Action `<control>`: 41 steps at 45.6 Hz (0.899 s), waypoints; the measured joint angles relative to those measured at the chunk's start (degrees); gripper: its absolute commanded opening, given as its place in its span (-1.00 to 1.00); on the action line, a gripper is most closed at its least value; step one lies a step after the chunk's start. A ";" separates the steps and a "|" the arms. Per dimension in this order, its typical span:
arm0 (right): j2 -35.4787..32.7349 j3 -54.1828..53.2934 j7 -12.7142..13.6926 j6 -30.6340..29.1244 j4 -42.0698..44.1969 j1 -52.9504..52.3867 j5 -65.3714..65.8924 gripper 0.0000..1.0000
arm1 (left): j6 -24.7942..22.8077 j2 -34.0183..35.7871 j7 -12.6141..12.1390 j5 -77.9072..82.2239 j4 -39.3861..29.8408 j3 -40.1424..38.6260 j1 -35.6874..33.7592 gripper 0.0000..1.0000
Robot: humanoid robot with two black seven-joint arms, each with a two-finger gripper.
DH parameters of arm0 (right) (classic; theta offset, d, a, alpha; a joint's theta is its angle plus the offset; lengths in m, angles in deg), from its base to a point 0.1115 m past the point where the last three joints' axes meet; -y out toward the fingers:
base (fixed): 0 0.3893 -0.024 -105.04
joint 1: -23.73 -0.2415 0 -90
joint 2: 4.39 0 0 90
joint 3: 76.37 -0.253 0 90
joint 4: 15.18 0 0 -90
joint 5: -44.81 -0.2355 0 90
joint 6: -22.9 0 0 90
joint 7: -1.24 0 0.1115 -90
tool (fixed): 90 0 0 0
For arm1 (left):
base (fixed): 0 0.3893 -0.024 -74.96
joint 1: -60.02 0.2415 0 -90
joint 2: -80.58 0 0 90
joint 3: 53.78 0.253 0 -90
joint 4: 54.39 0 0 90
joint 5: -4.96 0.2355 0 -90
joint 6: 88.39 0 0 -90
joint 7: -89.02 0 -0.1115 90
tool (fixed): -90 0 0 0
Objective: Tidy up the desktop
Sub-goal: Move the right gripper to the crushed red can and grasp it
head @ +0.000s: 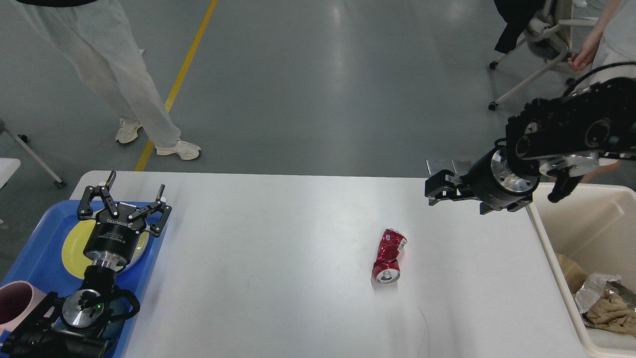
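Note:
The desktop (278, 258) is a wide white tabletop. A crushed red can (389, 256) lies on it right of centre, its open end toward me. My left gripper (124, 191) is open and empty above the yellow plate (74, 246) on the blue tray (39, 243) at the left edge. My right gripper (432, 189) hangs over the table's far right part, above and to the right of the can, pointing mostly down. It is seen side-on and dark, so its fingers cannot be told apart.
A cream plastic bin (551, 238) at the right edge holds crumpled foil and beige trash (603, 303). A pink mug (15, 303) stands on the tray's near end. A person in light trousers (114, 74) stands beyond the table's far left; chairs are at the far right.

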State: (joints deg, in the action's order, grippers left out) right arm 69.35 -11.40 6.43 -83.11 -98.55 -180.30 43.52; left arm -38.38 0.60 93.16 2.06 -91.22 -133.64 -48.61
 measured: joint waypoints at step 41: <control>20.68 -10.34 2.65 3.63 45.77 44.75 -0.88 1.00 | 0.00 -0.01 0.00 0.00 0.00 0.05 0.00 0.93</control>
State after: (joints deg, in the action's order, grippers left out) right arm 90.03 -21.74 9.07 -79.48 -52.78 -135.55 42.64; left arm -38.38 0.59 93.16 2.06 -91.22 -133.58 -48.61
